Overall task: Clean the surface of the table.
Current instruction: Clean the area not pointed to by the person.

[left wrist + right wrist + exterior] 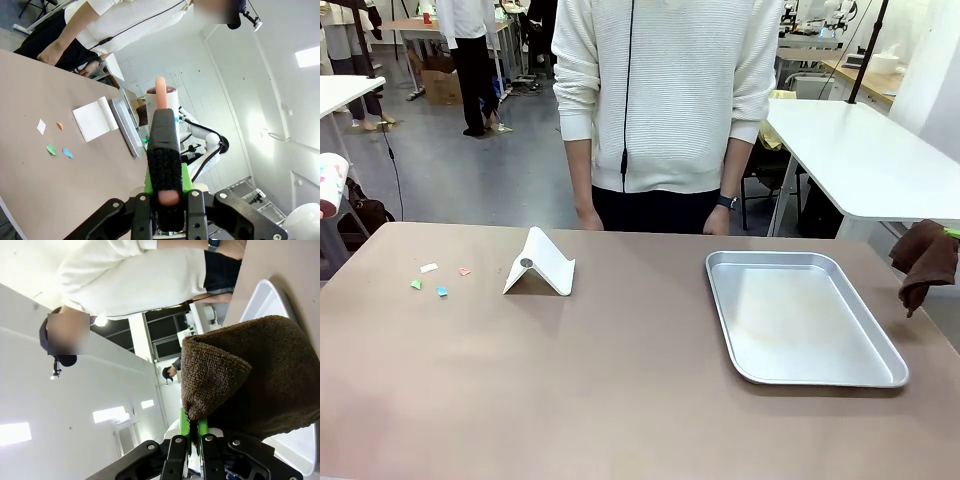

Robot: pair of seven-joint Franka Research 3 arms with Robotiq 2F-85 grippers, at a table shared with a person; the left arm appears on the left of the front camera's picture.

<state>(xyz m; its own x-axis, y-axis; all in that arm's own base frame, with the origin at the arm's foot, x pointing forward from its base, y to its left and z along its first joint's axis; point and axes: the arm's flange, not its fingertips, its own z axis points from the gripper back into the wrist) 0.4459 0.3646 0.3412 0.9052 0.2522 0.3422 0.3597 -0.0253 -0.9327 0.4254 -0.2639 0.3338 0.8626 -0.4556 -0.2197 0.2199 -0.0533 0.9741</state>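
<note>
A white stand (540, 265) sits between 4 paper scraps (442, 291) and a tray (807, 318).

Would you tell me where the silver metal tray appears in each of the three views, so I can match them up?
Front view: the metal tray lies on the right half of the table.
Left wrist view: mid-frame, seen nearly edge-on just beyond the white stand.
Right wrist view: its corner shows at upper right, above the brown cloth.
Shared landmark: the person in the white sweater at the far side.
</note>
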